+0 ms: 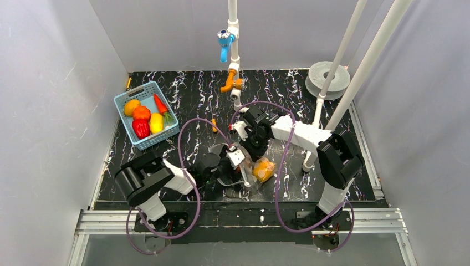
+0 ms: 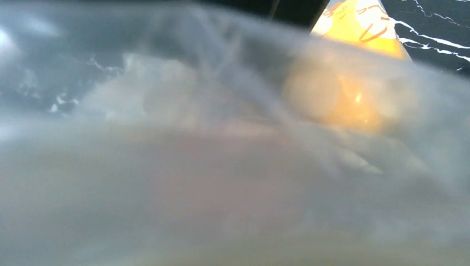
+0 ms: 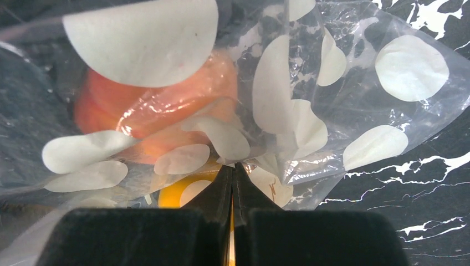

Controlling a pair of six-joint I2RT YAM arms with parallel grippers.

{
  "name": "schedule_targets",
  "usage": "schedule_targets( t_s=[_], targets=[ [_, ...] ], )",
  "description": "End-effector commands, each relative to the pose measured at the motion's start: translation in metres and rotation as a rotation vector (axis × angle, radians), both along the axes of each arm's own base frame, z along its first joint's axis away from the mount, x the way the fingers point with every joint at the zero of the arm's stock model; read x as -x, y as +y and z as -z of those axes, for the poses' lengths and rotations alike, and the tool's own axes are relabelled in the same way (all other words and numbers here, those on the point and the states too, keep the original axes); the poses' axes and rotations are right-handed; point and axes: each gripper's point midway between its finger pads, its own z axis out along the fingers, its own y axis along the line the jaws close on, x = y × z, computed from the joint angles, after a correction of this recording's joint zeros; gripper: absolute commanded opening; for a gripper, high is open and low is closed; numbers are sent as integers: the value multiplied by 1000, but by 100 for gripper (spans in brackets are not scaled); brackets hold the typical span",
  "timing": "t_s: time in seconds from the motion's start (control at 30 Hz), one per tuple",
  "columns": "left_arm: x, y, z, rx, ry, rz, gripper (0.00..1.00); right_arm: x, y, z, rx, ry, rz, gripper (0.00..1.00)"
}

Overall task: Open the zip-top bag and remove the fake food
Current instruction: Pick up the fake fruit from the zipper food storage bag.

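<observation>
The zip-top bag (image 1: 248, 176), clear with white dots, lies at the near middle of the table between both grippers. My right gripper (image 3: 233, 169) is shut, pinching a fold of the bag (image 3: 354, 100). In its view a red-orange piece of fake food (image 3: 161, 105) and a yellow piece (image 3: 177, 195) show through the plastic. From above an orange-yellow piece (image 1: 264, 169) sits in the bag. My left gripper (image 1: 230, 166) is at the bag's left side. Its view is filled by blurred plastic (image 2: 166, 183) with an orange-yellow piece (image 2: 346, 100) behind it, and its fingers are hidden.
A light blue basket (image 1: 123, 100) at the far left holds several fake fruits and vegetables (image 1: 145, 117). A small orange screwdriver (image 1: 214, 125) lies mid-table. White pipes with a blue valve (image 1: 224, 40) and an orange fitting (image 1: 231, 83) stand behind. A grey spool (image 1: 328, 77) sits far right.
</observation>
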Motion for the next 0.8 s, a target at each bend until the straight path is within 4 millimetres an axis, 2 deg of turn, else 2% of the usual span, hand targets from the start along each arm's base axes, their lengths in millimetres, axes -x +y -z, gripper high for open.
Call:
schedule_targets(
  t_s=[0.0,0.1,0.23,0.27,0.4,0.43,0.5,0.77],
  targets=[
    [-3,14,-17,-9,-39,-42,72,-10,8,-18,-35,-57,-2,1],
    [3,18,-23,-1,-28,-32,59,-10,8,-19,-40,-60,-5,1],
    [10,24,-39,31,-23,-34,29,-9,7,-23,-53,-66,-8,1],
    [12,26,-43,38,-19,-38,25,-9,7,-24,-57,-67,-9,1],
    [22,37,-65,71,-3,-45,18,-7,7,-29,-81,-64,-19,1],
    [25,40,-64,61,17,-47,17,-7,7,-30,-85,-64,-22,1],
    [30,46,-79,87,35,-60,14,-5,8,-31,-91,-59,-28,1],
    [43,78,-98,69,169,-179,10,-5,8,-34,-101,-63,-35,1]
  ],
)
